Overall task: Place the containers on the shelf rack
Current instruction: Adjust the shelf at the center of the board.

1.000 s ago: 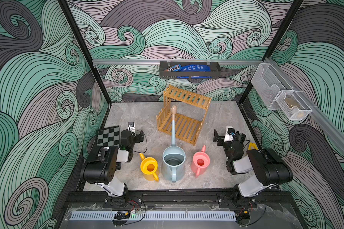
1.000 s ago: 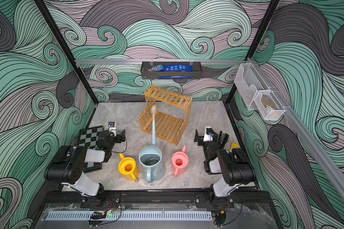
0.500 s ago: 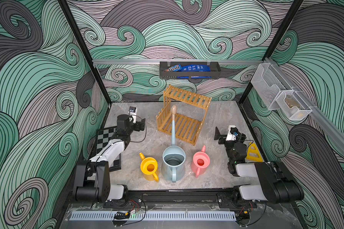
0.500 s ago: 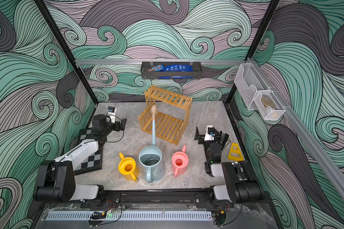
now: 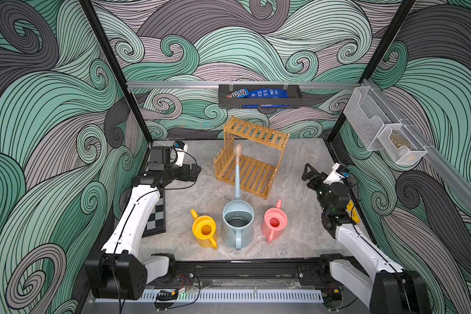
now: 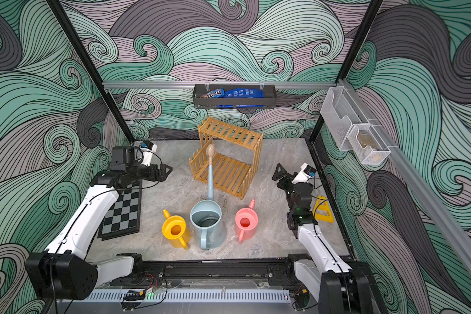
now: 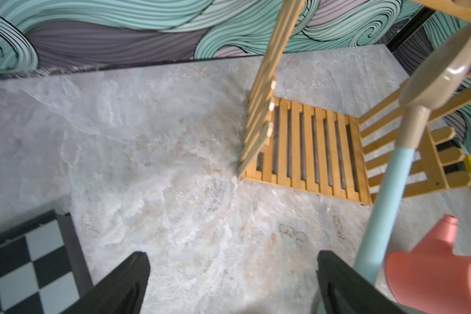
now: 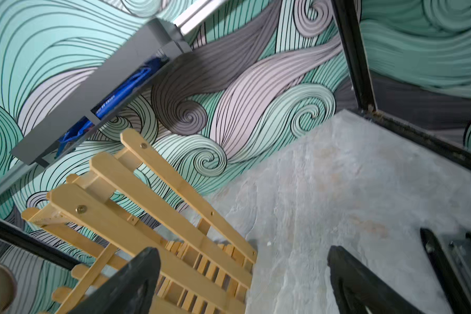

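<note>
Squarely before rack (image 5: 256,133) — spout (image 5: 237,174); chessboard (image 6: 123,209) aside

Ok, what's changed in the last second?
The left claw swung out from its tucked pose and forward, and is now off one side of the shelf rack. The right claw mostly rose, off the other side. Both are open and empty; nothing was gripped or released. The yellow can, blue-grey can, pink can and the rack stayed put.
</note>
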You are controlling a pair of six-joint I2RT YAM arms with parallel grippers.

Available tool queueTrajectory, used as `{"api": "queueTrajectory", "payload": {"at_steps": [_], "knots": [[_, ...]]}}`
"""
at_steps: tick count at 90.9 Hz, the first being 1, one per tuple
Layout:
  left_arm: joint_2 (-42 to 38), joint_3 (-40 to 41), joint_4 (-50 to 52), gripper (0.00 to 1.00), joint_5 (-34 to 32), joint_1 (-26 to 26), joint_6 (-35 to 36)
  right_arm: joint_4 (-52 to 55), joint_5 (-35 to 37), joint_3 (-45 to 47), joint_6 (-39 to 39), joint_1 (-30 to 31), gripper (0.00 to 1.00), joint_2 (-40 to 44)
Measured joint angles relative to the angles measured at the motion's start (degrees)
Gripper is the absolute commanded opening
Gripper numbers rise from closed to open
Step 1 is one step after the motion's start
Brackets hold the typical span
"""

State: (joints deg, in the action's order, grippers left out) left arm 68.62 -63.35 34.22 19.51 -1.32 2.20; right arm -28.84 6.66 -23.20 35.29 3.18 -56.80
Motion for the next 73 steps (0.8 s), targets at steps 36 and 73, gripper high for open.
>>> {"api": "queueTrajectory", "payload": {"at_steps": [36,73], "knots": [[-0.48,3.19,0.94,0.99,0.72,3.26,-1.88,19.76,-4.13,-15.65,2.38,14.80,0.99,-8.00],[-0.48,3.19,0.94,0.99,0.57,3.52,-1.86,28.52,3.87,-19.58,2.43,26.08,0.96,-15.89]]}}
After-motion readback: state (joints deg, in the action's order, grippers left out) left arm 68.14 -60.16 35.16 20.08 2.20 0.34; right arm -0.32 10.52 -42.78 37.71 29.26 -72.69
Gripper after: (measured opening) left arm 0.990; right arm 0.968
